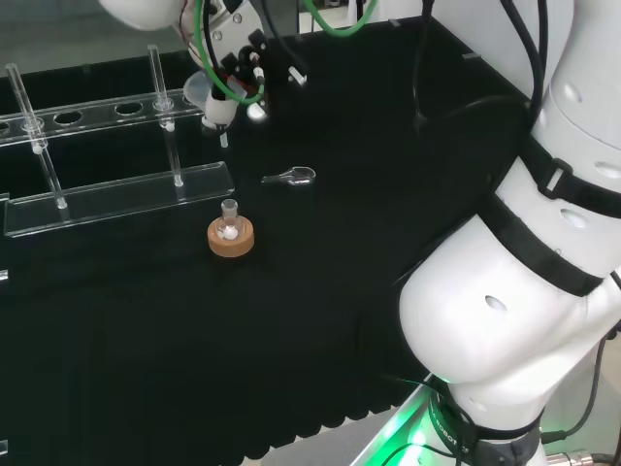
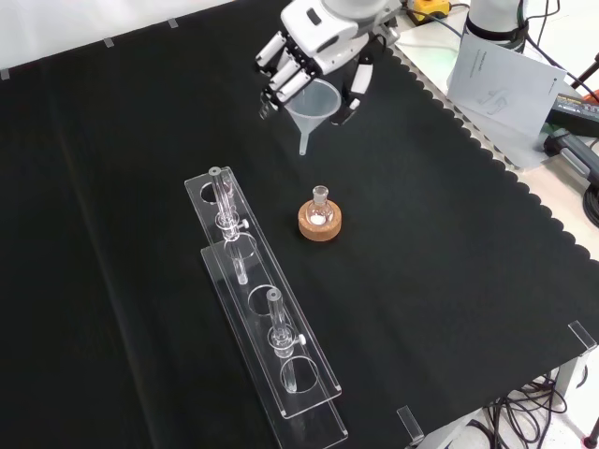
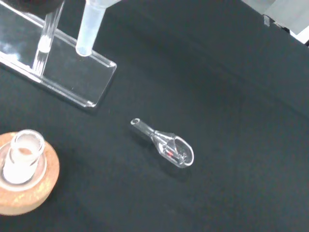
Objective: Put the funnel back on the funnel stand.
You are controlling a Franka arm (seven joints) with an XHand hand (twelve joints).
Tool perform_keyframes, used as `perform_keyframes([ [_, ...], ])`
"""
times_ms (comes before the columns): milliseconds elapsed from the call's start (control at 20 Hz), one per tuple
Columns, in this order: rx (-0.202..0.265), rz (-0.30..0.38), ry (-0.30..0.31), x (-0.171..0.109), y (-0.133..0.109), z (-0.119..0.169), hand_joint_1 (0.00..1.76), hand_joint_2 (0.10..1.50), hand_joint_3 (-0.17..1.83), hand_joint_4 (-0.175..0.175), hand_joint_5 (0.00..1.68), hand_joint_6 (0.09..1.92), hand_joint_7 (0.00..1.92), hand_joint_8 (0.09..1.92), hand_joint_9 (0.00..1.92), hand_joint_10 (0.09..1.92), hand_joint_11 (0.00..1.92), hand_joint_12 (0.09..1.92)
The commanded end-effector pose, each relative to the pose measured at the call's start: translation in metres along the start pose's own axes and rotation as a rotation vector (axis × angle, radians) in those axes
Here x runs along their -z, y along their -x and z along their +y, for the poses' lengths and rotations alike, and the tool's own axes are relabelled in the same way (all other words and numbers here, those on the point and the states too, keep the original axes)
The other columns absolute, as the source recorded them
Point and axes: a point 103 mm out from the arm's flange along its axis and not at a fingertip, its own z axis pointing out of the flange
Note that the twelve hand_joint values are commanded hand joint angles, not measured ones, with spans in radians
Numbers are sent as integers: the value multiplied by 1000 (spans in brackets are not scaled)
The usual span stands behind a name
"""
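Note:
The hand (image 2: 316,36) is shut on a translucent white funnel (image 2: 314,101), fingers and thumb curled round its cone, and holds it upright in the air. In the head view the hand (image 1: 236,50) carries the funnel (image 1: 208,97) just past the right end of the clear acrylic funnel stand (image 1: 116,109), level with its upper plate of holes. In the front view the stand (image 2: 265,313) lies nearer the camera than the funnel. The funnel's stem (image 3: 90,26) hangs over the end of the stand's base plate (image 3: 63,75) in the wrist view.
A small flask on a cork ring (image 2: 319,218) stands on the cloth beside the stand (image 1: 230,236). A small clear glass scoop (image 1: 291,178) lies on the cloth (image 3: 166,145). Papers and cables (image 2: 501,79) lie beyond the cloth's scalloped edge.

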Motion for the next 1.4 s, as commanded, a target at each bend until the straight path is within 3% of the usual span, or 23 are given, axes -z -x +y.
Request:
perform_keyframes([
  [50,-11,32,0,6,18,14,718,761,447,-47,485,87,595,698,1180,565,530,1280],
  [700,-17,55,33,28,54,70,714,758,454,-47,487,87,591,704,1174,572,528,1283],
  [1400,38,53,51,45,40,111,712,757,458,-49,495,87,599,708,1174,577,527,1284],
])
